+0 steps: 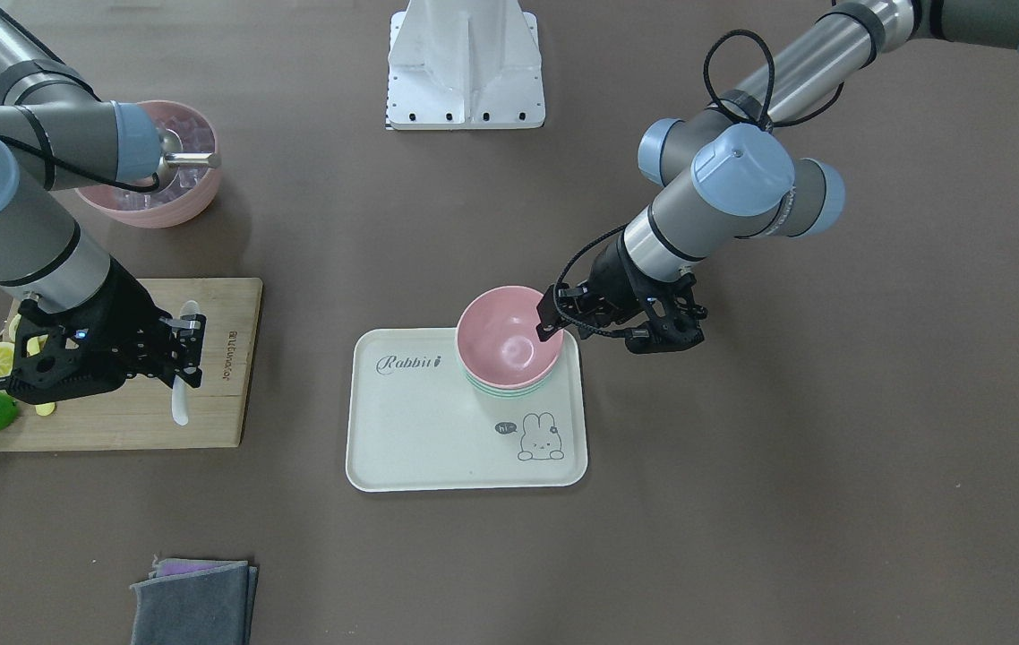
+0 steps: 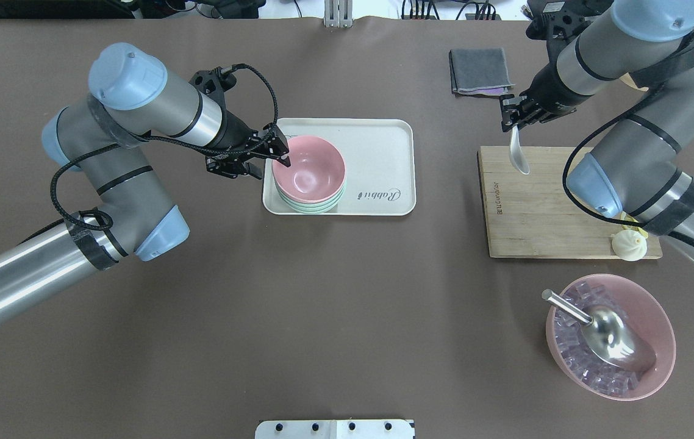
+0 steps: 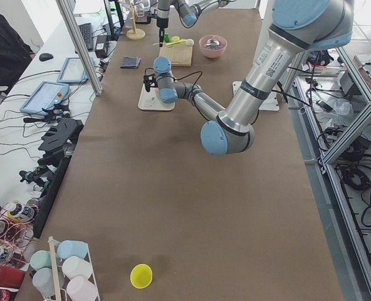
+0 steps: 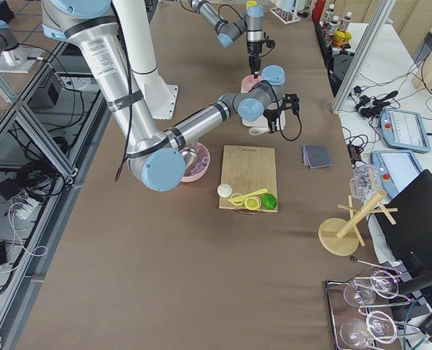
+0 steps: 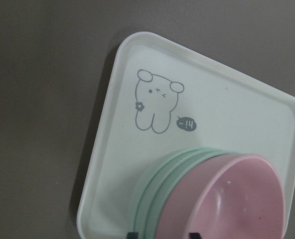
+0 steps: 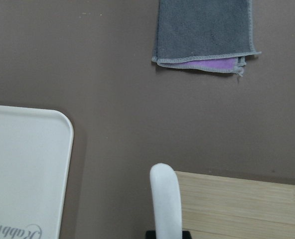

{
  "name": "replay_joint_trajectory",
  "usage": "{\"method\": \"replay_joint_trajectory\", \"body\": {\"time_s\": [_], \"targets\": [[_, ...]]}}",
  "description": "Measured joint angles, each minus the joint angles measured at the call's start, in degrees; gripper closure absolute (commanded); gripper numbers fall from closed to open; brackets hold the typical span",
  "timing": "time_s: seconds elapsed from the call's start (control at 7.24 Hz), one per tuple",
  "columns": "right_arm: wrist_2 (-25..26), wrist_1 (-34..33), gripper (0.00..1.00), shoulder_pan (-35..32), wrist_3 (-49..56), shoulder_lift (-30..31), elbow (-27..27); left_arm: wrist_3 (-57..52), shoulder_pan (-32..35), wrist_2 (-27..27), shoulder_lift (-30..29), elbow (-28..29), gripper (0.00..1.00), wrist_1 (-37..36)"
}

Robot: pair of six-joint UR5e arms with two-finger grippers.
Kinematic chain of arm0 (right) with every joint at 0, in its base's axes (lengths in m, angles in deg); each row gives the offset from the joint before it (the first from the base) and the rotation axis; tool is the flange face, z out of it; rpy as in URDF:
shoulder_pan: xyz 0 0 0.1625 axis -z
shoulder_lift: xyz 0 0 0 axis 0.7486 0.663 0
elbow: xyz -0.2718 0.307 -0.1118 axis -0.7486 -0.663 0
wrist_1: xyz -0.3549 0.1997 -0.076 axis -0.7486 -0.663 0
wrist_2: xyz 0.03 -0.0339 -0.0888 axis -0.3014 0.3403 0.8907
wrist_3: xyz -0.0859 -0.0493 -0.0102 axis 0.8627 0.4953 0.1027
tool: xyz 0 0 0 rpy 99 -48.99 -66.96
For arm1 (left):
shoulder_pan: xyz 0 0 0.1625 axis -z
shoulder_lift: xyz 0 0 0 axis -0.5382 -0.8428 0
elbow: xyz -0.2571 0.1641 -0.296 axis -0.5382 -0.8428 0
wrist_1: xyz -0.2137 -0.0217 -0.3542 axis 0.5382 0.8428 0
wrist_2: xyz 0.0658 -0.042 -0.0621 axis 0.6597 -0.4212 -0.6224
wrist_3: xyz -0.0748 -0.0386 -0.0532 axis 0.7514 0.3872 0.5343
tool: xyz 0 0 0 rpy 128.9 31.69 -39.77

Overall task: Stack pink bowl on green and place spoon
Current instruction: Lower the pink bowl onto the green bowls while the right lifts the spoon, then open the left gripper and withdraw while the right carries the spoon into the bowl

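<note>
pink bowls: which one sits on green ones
The small plain pastel-pink bowl on the cream tray; the larger dusty-pink bowl holds clear cubes and a steel scoop.

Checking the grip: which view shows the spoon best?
Overhead exterior: most of the spoon shows, in the right gripper over the board's edge. Front-facing hides its middle behind the gripper; right wrist shows one end; side views: too far to tell.

Bright, even overhead light; soft shadows on the matte bench (image 2: 347, 305). Up close, the spoon (image 6: 165, 199) seems slightly blurred.
</note>
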Motion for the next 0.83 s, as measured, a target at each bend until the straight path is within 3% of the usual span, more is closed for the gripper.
{"method": "replay_joint_trajectory", "body": {"time_s": [0.55,0.83], "targets": [[0.6,0.3,1.00,7.0,-16.9,-10.5,-0.5,-6.7,12.6,-12.4,3.7,-0.7,0.01,-0.6],[8.3,3.1,1.00,13.2,-25.2,-16.5,-3.4,-12.4,17.3,-15.0,7.5,-0.6,0.01,-0.7]]}}
